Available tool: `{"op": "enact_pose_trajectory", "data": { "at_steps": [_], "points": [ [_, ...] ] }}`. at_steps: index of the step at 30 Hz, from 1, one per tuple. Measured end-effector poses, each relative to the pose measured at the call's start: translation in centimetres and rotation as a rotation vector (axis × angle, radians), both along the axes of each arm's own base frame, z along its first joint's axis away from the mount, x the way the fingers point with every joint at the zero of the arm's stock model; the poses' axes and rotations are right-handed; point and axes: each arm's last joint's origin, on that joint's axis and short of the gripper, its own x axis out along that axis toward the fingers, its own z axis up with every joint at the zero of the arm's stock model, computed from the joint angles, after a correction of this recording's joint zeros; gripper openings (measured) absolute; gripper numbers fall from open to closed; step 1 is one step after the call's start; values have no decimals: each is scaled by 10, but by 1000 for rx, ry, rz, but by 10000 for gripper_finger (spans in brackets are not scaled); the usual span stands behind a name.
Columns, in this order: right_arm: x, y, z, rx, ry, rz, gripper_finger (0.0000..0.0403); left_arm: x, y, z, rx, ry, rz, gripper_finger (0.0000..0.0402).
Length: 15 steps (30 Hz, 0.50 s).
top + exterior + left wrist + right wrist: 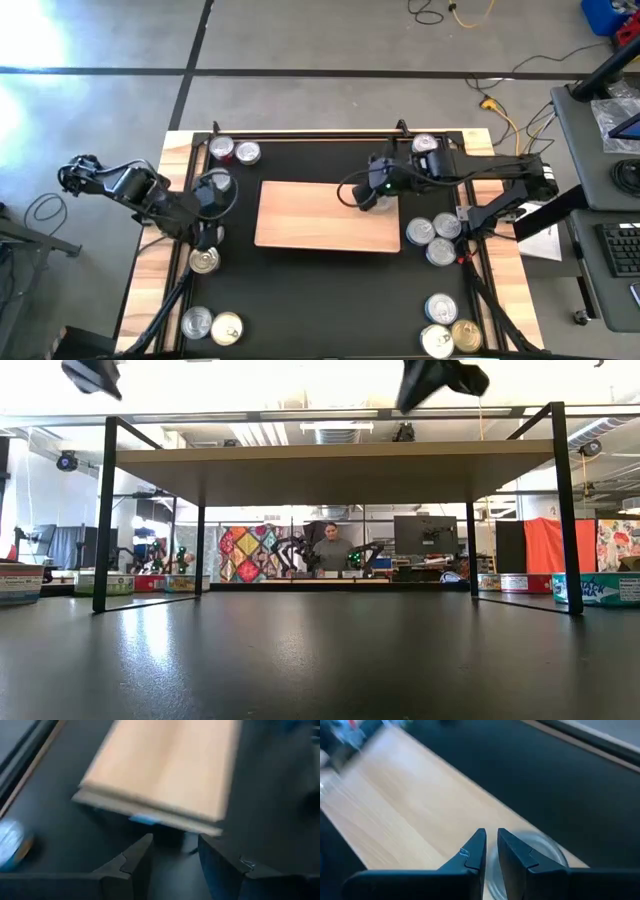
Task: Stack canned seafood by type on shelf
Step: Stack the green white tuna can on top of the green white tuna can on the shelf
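One tin (530, 851) sits under my right gripper (491, 851), fingers slightly apart, awaiting stacking on the shelf (330, 214).

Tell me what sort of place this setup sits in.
Most likely a robotics lab or workshop. Beyond the table's black mat the low view shows a monitor on a cluttered bench with a person behind it, and the high view shows loose cables on a bare floor beside a keyboard.

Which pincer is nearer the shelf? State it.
Right. The right pincer hangs over the shelf at its right edge; the left pincer hangs beside its left edge.
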Motion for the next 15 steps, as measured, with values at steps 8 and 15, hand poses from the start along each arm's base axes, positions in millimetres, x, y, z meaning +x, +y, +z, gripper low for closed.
{"op": "enact_pose_trajectory", "data": {
  "at_steps": [8, 15],
  "points": [
    [23, 16, 11, -32, -196, 8, 38, -36, 22, -25, -21, -166, 410, 141],
    [62, 31, -17, -40, -189, 37, 38, -48, 30, -54, -240, -417, 795, 141]
  ]
}}
